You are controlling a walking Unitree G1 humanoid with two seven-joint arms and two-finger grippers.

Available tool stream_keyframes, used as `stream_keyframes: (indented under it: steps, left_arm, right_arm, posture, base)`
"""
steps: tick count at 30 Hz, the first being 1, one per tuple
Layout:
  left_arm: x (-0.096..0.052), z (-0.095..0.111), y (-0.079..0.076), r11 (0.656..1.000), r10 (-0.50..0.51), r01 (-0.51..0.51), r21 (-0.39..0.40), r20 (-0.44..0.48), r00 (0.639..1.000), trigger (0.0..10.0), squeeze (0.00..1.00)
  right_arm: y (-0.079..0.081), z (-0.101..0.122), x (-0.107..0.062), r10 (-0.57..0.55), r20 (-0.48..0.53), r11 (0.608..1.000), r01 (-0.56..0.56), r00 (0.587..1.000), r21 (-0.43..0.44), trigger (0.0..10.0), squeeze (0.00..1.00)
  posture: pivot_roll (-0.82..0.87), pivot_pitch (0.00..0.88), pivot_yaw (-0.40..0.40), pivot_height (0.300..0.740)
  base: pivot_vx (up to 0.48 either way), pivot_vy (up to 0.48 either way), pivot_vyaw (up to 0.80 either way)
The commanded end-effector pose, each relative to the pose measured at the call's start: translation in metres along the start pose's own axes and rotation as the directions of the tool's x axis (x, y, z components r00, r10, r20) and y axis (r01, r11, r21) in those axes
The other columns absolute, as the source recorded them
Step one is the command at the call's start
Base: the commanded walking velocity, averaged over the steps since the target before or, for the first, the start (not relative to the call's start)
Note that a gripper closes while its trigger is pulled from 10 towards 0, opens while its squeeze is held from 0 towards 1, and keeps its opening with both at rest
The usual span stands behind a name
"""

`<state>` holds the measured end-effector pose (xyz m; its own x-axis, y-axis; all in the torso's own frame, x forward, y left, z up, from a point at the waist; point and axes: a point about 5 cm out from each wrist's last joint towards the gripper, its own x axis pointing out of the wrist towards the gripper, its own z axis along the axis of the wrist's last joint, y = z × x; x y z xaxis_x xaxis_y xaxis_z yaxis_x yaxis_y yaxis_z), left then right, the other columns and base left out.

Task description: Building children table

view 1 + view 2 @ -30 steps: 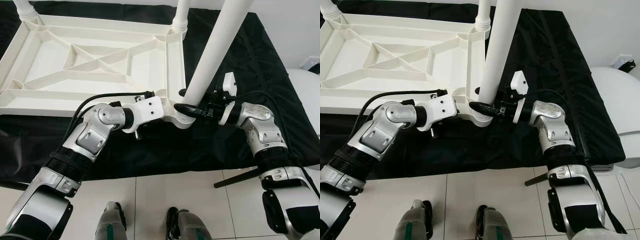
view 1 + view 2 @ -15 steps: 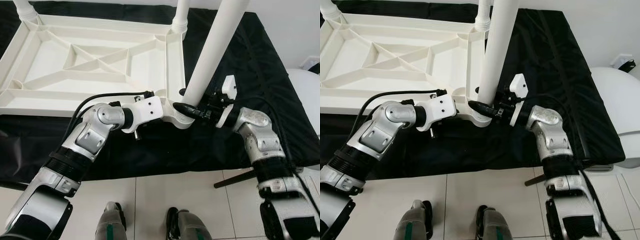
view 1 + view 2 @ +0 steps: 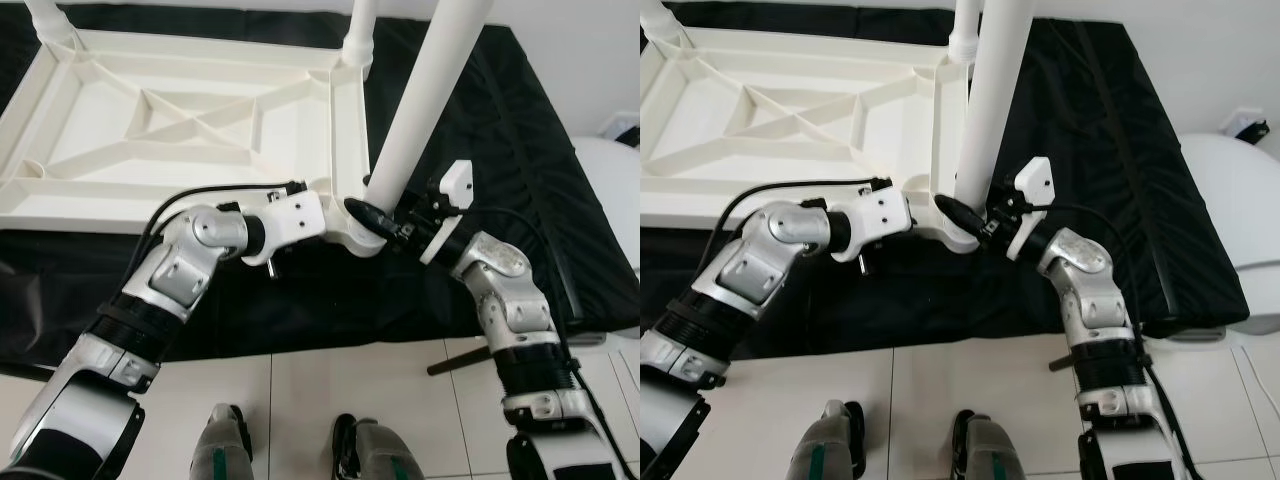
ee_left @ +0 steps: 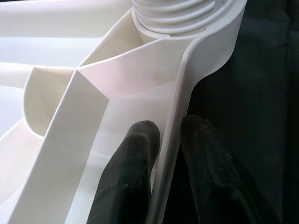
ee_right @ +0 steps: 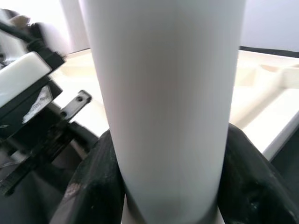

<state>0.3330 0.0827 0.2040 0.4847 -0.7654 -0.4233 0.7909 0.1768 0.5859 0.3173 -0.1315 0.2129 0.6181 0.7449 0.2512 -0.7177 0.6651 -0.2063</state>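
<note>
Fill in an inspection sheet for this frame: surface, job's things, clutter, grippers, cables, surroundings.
Surface: black cloth under the work.
Job's things: white tabletop lying underside up; white leg standing in its near corner socket; two more legs at the far corners.
Clutter: nothing seen.
Grippers: left gripper pinches the tabletop rim; right gripper clamps the leg near its base.
Cables: black cable along the left forearm.
Surroundings: tiled floor; white rounded object at right.

— What are the arms like?
— Silver jointed shells with black ribbed collars, black cables (image 3: pixel 200 194) looped along them, white wrist housings (image 3: pixel 296 217).
— And below?
— Grey feet (image 3: pixel 222 446) with green marks.
</note>
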Motion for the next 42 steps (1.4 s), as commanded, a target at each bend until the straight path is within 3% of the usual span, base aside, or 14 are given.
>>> stream_keyframes:
  steps: [1, 3, 13, 19, 23, 34, 35, 39, 41, 42]
  left_arm:
    - [0.002, 0.001, -0.004, 1.000, -0.001, 0.001, 0.014, 0.000, 1.000, 10.0, 0.00]
    - [0.002, 0.001, -0.005, 1.000, -0.002, 0.002, 0.013, -0.001, 1.000, 10.0, 0.00]
    - [0.002, 0.001, -0.005, 1.000, -0.002, 0.002, 0.012, -0.001, 1.000, 10.0, 0.00]
    - [0.002, 0.001, -0.006, 1.000, -0.004, 0.004, 0.013, -0.002, 1.000, 10.0, 0.00]
    - [0.002, 0.001, -0.007, 1.000, -0.005, 0.005, 0.012, -0.002, 1.000, 10.0, 0.00]
    - [0.003, 0.001, -0.008, 1.000, -0.008, 0.008, 0.013, 0.000, 1.000, 10.0, 0.00]
    - [0.003, 0.001, -0.009, 1.000, -0.010, 0.010, 0.014, 0.002, 1.000, 10.0, 0.00]
    - [0.004, 0.002, -0.009, 1.000, -0.011, 0.011, 0.015, 0.003, 1.000, 10.0, 0.00]
    - [0.004, 0.002, -0.010, 1.000, -0.012, 0.012, 0.015, 0.003, 1.000, 10.0, 0.00]
    - [0.004, 0.002, -0.010, 1.000, -0.012, 0.012, 0.015, 0.003, 1.000, 10.0, 0.00]
  right_arm:
    - [-0.001, 0.008, -0.001, -0.099, 0.043, 0.995, 0.098, 0.994, 0.019, 10.0, 0.00]
    - [0.008, 0.006, -0.001, -0.166, 0.054, 0.986, 0.164, 0.985, 0.030, 10.0, 0.00]
    - [0.018, 0.002, -0.003, -0.269, 0.062, 0.963, 0.268, 0.961, 0.024, 10.0, 0.00]
    - [0.023, 0.001, -0.002, -0.362, 0.061, 0.932, 0.362, 0.930, 0.007, 10.0, 0.00]
    - [0.033, 0.000, -0.001, -0.448, 0.038, 0.894, 0.446, 0.893, 0.041, 10.0, 0.00]
    - [0.044, -0.005, 0.003, -0.505, 0.016, 0.862, 0.504, 0.863, 0.059, 10.0, 0.00]
    - [0.050, -0.011, 0.006, -0.573, -0.010, 0.817, 0.572, 0.820, 0.077, 10.0, 0.00]
    - [0.052, -0.013, 0.007, -0.594, -0.018, 0.801, 0.593, 0.804, 0.083, 10.0, 0.00]
    - [0.054, -0.018, 0.008, -0.664, -0.055, 0.740, 0.666, 0.745, 0.089, 10.0, 0.00]
    - [0.054, -0.018, 0.008, -0.664, -0.055, 0.740, 0.666, 0.745, 0.089, 10.0, 0.00]
  posture:
    - [0.08, 0.230, -0.028, 0.740]
    - [0.08, 0.233, -0.029, 0.740]
    - [0.08, 0.230, -0.031, 0.740]
    - [0.08, 0.226, -0.033, 0.740]
    - [0.08, 0.222, -0.034, 0.740]
    - [0.08, 0.216, -0.036, 0.740]
    - [0.08, 0.210, -0.036, 0.740]
    - [0.08, 0.210, -0.036, 0.740]
    - [0.09, 0.206, -0.039, 0.740]
    - [0.09, 0.206, -0.039, 0.740]
  base:
    - [0.000, 0.000, 0.00]
    - [0.000, 0.000, 0.00]
    - [0.000, 0.000, 0.00]
    - [0.000, 0.000, 0.00]
    - [0.000, 0.000, 0.00]
    - [0.000, 0.000, 0.00]
    - [0.000, 0.000, 0.00]
    - [0.000, 0.000, 0.00]
    - [0.000, 0.000, 0.00]
    - [0.000, 0.000, 0.00]
